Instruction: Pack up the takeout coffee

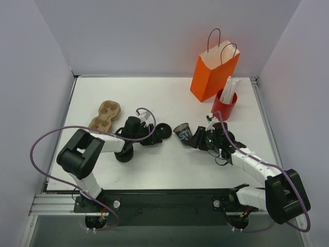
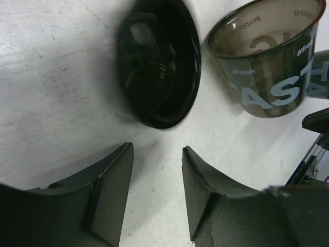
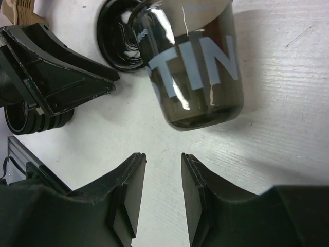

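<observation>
Both arms reach inward over the white table (image 1: pixel 169 164) from their bases at the near edge, and their grippers face each other near its centre. The left gripper (image 2: pixel 157 149) stands with its fingers apart; only bare table shows in the gap. The right gripper (image 3: pixel 163 157) is likewise spread and grips nothing. The cup (image 3: pixel 195 67) stands slightly tilted on the table just beyond the right fingertips and is not held. Its base points down to the table. Its open mouth points upward. The cup is dark and translucent, with pale lettering on its wall. A round black lid (image 2: pixel 159 62) lies flat on the table just beside the cup, directly ahead of the left fingertips; the left wrist view shows a narrow strip of table between lid and cup. A low ribbed black stack (image 1: pixel 124 154) sits beside the left forearm, on the near side. Farther back on the left, a brown moulded carrier (image 1: pixel 105 115) lies flat. At the far right, a red cup (image 1: pixel 224 108) holds white straws (image 1: pixel 229 87). Just behind it, an orange bag (image 1: pixel 213 72) stands upright with its dark handles raised.
</observation>
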`<state>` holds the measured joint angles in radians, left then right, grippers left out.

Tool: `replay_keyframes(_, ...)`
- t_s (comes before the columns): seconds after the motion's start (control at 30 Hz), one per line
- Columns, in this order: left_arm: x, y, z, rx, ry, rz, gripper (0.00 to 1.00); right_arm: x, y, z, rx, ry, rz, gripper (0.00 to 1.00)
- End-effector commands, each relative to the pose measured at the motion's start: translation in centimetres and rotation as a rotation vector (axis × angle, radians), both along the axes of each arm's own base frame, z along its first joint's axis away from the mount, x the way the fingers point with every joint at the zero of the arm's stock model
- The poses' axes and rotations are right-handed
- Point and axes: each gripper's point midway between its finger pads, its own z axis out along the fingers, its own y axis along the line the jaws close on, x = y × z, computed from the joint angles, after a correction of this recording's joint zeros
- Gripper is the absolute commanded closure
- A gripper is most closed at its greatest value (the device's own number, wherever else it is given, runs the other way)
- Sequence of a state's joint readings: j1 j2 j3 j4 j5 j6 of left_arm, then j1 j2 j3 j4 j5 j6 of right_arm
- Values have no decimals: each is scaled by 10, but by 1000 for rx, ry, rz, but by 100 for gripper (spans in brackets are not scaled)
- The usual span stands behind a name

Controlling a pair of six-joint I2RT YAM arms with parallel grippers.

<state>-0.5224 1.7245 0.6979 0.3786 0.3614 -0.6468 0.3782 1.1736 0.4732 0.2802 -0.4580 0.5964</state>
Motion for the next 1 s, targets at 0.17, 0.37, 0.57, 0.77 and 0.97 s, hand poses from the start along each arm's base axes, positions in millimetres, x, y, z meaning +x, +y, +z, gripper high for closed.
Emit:
replay_keyframes(0.17,12,15,32,33,-62,45,44,25,-19,29,-135,-90,-51,63)
replay_keyframes(0.37,29,21,82,33,-166,26,42,53,-31,49,-256,-87,-109,49)
replay_keyframes(0.57,61,4,148,-43,-371,-57,34,64,-52,49,-431,27,-135,44)
replay_keyframes(0.77,85,-58,166,-224,-398,-357,37,54,-57,34,-493,62,-23,38)
replay_keyframes(0.97,99,-96,136,-271,-355,-523,37,65,-46,18,-488,71,59,29)
